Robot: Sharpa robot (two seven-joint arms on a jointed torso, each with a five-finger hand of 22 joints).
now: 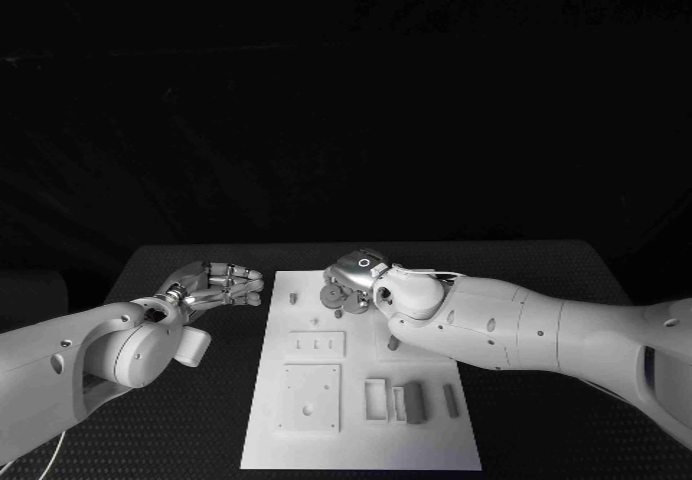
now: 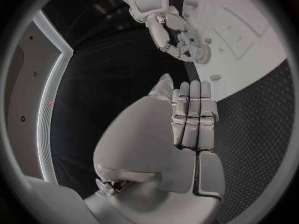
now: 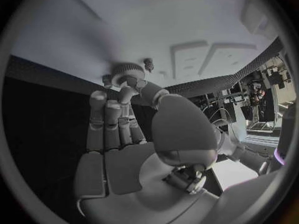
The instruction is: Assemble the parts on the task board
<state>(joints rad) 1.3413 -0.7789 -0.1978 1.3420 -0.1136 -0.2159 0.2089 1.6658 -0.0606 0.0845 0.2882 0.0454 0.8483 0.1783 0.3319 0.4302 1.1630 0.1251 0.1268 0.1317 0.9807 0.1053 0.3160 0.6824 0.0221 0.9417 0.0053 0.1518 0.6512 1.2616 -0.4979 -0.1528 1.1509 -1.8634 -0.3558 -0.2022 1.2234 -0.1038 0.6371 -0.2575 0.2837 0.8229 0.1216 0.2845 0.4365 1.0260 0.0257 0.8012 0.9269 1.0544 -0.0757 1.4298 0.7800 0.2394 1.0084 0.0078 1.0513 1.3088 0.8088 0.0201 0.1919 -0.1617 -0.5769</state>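
Head: board (image 1: 296, 440) centre frame, grey parts (image 1: 408, 400) lower right on it. Right hand (image 1: 364, 283) over the board's top end, at a gear (image 1: 336, 296). Left hand (image 1: 216, 286) left of board, released.

Left wrist: left fingers (image 2: 194, 115) straight, holding nothing.

Right wrist: right fingertips (image 3: 129, 91) on the gear (image 3: 127, 70), probably gripping it.

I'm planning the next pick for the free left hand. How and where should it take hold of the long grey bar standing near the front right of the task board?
Pinch the long grey bar across its narrow width, at mid-length, coming straight down from above. It lies along the task board, with a neighbouring piece close on its left, so a side approach looks cramped. The left hand is off the board's left edge, holding nothing.
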